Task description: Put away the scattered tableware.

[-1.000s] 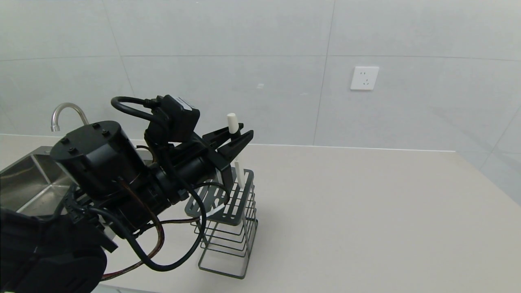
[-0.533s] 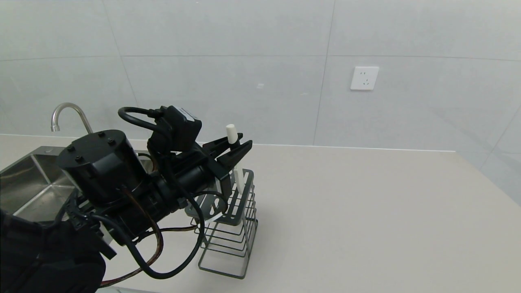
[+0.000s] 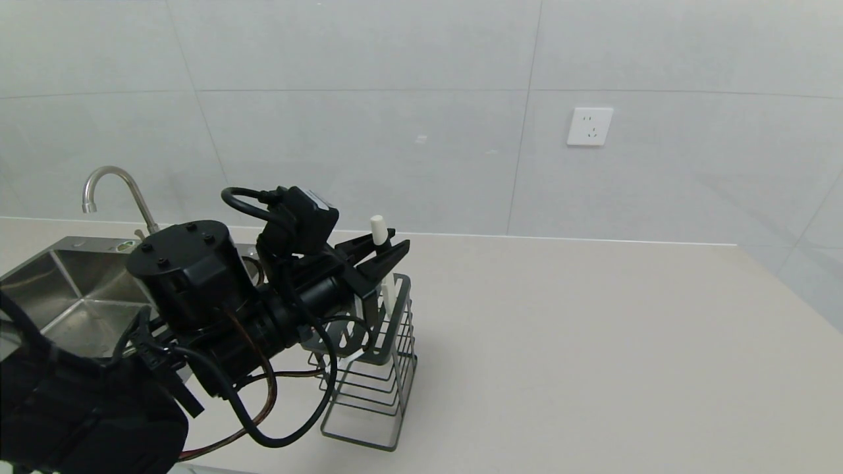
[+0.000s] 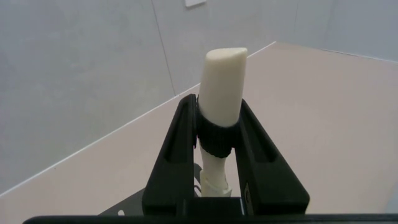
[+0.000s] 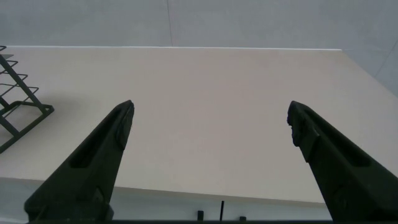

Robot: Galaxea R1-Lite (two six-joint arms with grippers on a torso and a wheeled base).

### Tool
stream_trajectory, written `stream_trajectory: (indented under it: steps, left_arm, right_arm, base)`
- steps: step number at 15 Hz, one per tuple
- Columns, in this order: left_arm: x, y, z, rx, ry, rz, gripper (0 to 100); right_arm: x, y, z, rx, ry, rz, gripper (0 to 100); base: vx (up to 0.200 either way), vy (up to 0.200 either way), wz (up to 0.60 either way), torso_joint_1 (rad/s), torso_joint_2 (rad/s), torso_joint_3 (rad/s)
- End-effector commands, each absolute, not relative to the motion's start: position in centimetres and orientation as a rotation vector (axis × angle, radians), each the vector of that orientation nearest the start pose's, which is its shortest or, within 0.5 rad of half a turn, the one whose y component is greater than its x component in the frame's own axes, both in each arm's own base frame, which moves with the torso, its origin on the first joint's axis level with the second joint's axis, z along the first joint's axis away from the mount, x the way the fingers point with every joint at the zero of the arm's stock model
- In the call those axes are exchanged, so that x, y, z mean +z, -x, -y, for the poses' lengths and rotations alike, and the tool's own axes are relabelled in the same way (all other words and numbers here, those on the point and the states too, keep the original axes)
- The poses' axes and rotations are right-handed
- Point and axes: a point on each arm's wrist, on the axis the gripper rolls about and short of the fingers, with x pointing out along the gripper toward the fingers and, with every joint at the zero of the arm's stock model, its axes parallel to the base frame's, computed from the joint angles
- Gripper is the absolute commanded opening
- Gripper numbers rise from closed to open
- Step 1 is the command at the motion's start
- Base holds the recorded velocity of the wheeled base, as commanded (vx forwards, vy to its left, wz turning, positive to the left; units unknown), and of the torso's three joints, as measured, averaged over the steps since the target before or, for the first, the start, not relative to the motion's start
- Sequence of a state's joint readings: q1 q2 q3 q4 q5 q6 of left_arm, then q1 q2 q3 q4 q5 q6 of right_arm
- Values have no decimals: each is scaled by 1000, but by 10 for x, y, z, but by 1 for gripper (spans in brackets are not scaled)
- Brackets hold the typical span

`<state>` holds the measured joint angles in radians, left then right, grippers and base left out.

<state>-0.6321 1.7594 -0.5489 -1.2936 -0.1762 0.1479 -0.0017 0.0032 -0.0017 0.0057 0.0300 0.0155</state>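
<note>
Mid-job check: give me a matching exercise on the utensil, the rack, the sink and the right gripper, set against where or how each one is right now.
Things:
1. cream-white plastic utensil handle
2. dark wire cutlery rack
3. stainless steel sink
4. right gripper

Places or states:
a. open above the beige countertop
b. set into the countertop at the robot's left
c. clamped upright in the left gripper
d. standing on the countertop

Pairs: 1-c; 2-d; 3-b; 4-a.
</note>
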Motion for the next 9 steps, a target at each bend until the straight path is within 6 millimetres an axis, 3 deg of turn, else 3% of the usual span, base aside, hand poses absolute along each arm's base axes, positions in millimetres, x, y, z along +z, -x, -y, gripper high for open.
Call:
stream_trajectory:
  steps: [1,9]
  left_arm:
    - [160,-234,176,-802,-125,121,0]
    - [146,-224,169,-823,-136,65,0]
  right_arm:
    - [75,23,-1,29,-15,-9,100]
    - [75,23,-1,29,-15,-9,100]
  base:
    - [0,0,0,0,0,0]
    - [0,0,0,0,0,0]
